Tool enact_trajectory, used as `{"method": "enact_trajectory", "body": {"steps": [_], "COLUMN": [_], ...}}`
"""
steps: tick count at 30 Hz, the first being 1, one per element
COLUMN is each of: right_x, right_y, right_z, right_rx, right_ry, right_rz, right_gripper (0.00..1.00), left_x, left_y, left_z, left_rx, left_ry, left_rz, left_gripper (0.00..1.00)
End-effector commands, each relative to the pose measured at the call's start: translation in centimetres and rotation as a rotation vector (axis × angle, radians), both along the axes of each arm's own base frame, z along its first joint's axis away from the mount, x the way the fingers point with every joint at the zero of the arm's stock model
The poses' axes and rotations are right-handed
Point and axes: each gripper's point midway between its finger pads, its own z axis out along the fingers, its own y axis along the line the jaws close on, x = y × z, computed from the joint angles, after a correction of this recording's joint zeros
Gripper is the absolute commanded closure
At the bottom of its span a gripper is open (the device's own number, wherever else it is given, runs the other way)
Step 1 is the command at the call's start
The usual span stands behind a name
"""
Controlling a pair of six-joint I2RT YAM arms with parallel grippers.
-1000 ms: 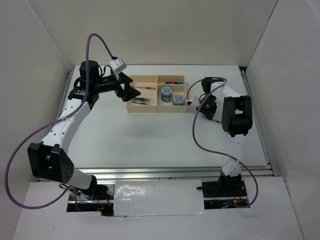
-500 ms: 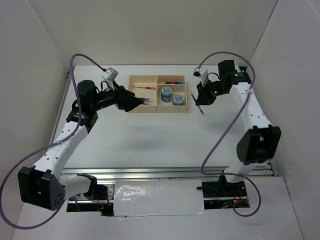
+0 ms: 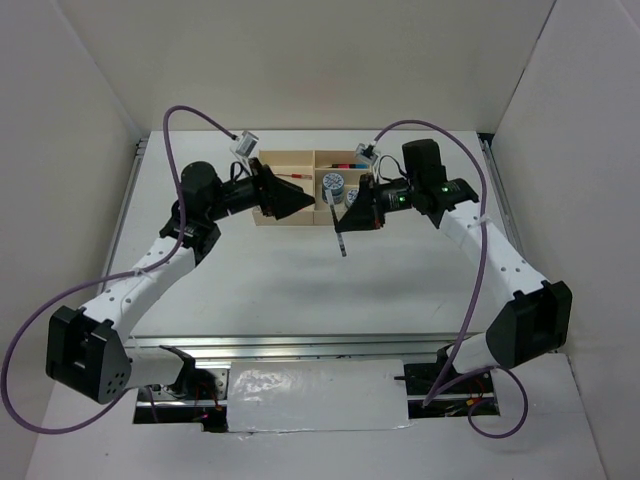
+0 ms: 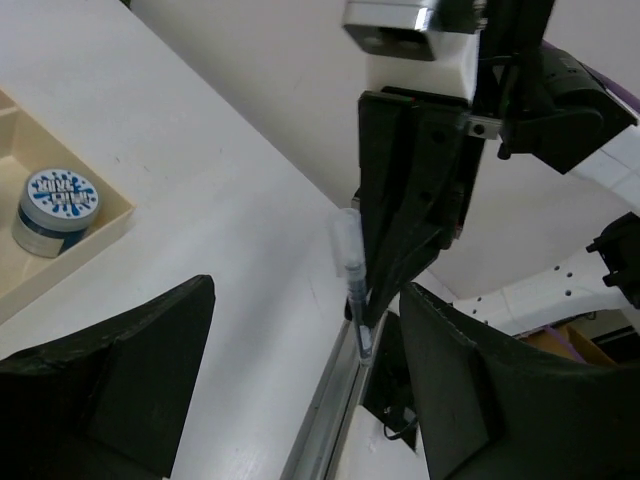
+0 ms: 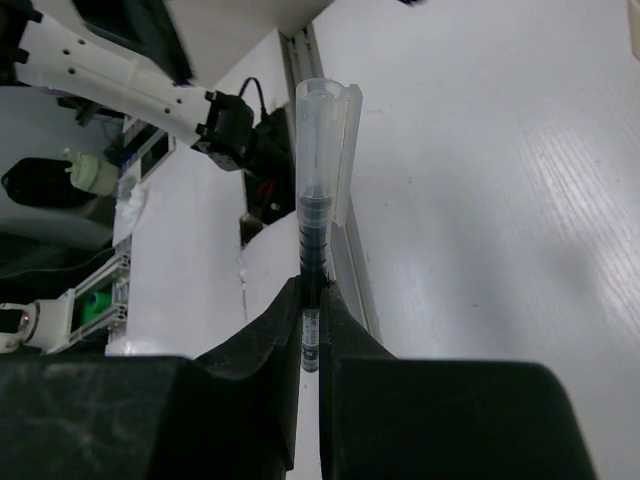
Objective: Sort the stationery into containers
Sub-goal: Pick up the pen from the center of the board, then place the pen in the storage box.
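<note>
**White table (image 3: 300,280) carrying one wooden tray (image 3: 300,155)**

The table is a flat, matt white rectangle, with silvery metal rails (image 3: 330,345) running along its near edge and both side edges. The pale beige tray lies flat and directly on it. It sits near the far edge, roughly midway between the two sides and well apart from the near rail, with its long sides parallel to the far edge. Low walls divide the tray into compartments. In the left wrist view, one corner of the tray rests on the same white surface. In the right wrist view, the tabletop shows faint lengthwise streaks.
</note>
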Motion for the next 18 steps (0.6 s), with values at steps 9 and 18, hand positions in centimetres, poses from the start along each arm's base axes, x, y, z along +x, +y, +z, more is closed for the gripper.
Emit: {"method": "enact_trajectory", "body": {"steps": [9,18], "right_x": [-1.0,0.0], "right_y": [1.8,2.8], "right_z": [3.8,3.7], "right_rx": [0.116,0.128], "right_ry": [-0.036,0.007], "right_rz": [0.087,0.107], "right_gripper": [1.0,1.0], "left_x": [0.7,-1.0], "left_y": [-1.6,-3.0], "left_z": [0.9,0.7], "left_rx": [-0.058,-0.045], "left_ry": [-0.021,-0.068], "left_rz": [-0.067,-0.144], "left_gripper": [0.2,0.23]}}
